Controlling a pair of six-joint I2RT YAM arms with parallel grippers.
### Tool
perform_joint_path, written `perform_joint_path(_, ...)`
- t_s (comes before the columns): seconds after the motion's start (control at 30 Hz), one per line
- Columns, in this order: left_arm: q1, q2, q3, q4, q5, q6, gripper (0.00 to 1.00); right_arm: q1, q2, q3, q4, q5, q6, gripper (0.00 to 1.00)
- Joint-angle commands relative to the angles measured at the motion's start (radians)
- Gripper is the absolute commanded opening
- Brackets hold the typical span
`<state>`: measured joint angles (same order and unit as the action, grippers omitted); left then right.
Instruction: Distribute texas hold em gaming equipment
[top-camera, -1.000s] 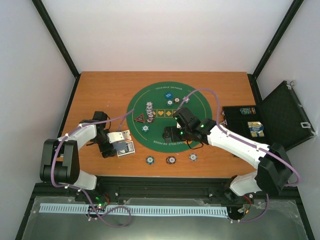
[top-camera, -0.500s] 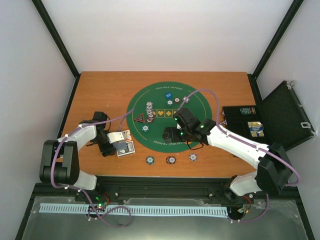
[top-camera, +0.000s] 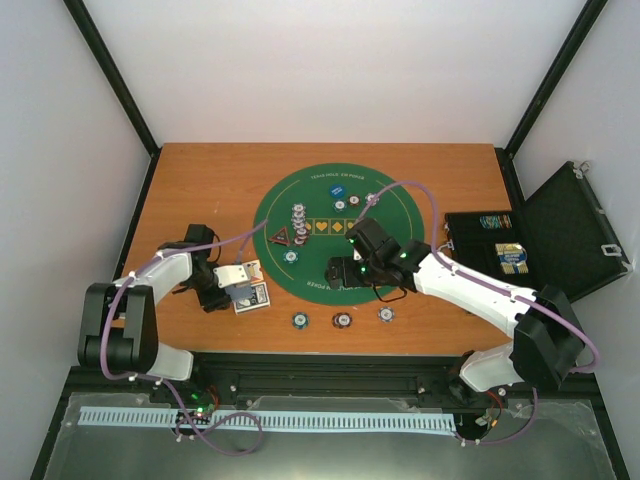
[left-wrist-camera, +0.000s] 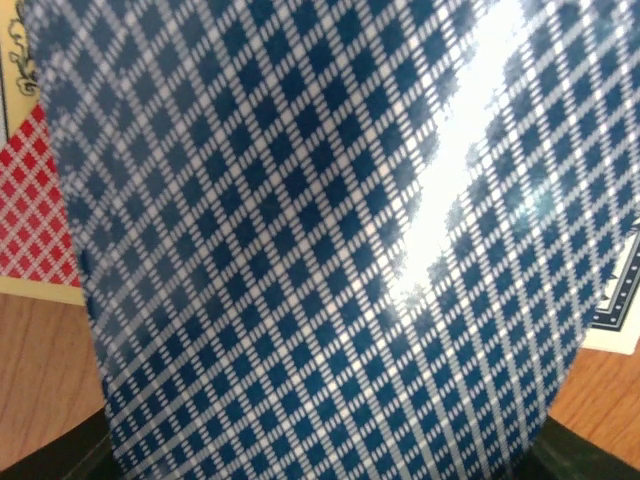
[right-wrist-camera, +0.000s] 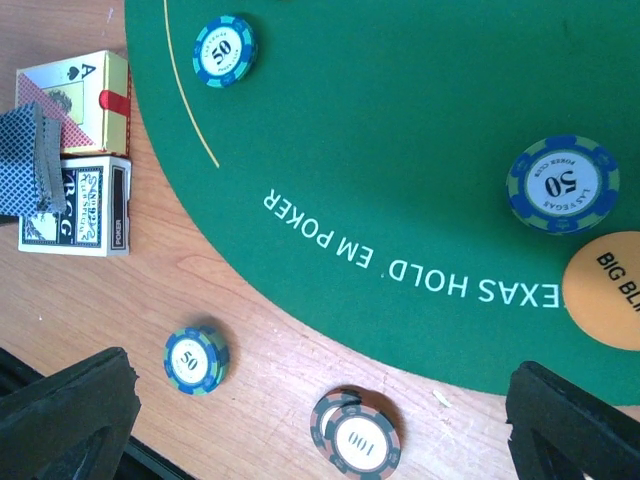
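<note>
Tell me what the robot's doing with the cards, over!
Left gripper around a stack of blue-backed cards, grip unclear. Right gripper open, empty, above the green mat. Nothing blocking either.

Plain white walls (top-camera: 330, 60), black corner posts (top-camera: 108, 75), orange-brown wooden table (top-camera: 200, 190), even light

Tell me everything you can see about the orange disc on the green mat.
The orange disc is round, flat and plain orange, plastic by its look, with black capitals reading BIG BLI before the picture's edge cuts it off. It lies flat, face up, on the green mat near the mat's rim, beside the printed word TEXAS. A blue-rimmed 50 chip sits very close, seemingly not touching. Nothing else touches its visible part.
</note>
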<state>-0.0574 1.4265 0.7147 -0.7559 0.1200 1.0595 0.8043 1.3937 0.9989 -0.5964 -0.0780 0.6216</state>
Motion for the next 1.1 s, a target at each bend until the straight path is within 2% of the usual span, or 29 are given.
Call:
perform_joint_path(0.0, -0.006, -0.024, -0.010, 0.019, 0.004, 0.020, 0.44, 0.015, -0.012, -0.022, 0.036, -0.023, 0.020, 1.00)
perform_joint_path(0.17, -0.007, -0.027, -0.011, 0.018, 0.004, 0.016, 0.43, 0.014, -0.013, -0.033, 0.061, -0.049, 0.028, 1.00)
perform_joint_path(0.5, -0.006, -0.081, 0.036, -0.085, 0.049, 0.016, 0.07, 0.015, -0.015, -0.059, 0.192, -0.170, 0.074, 0.99)
perform_joint_path(0.6, -0.007, -0.094, 0.054, -0.125, 0.071, 0.015, 0.01, 0.015, -0.003, -0.080, 0.267, -0.238, 0.100, 0.97)
perform_joint_path(1.07, -0.011, -0.177, 0.164, -0.312, 0.186, 0.010, 0.01, 0.020, 0.109, -0.131, 0.660, -0.509, 0.273, 0.85)
